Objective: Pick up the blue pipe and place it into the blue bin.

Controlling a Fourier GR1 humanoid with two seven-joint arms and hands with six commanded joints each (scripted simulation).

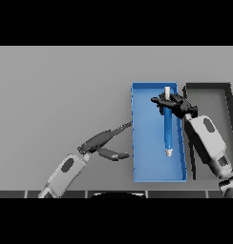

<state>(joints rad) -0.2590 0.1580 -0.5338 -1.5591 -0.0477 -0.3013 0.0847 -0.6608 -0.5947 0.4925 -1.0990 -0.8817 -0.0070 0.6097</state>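
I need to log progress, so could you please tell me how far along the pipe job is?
Done: the blue pipe is picked up and brought over the blue bin. In hand: the right hand grips its upper end. Left: letting go. The left hand rests open beside the bin.

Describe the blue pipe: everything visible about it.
The blue pipe is a slim, straight rod with a blue body and pale grey caps at both ends. It runs lengthwise, far to near, over the right side of the blue bin. The right hand has its fingers curled round its far end. Whether it rests on the bin floor is unclear.
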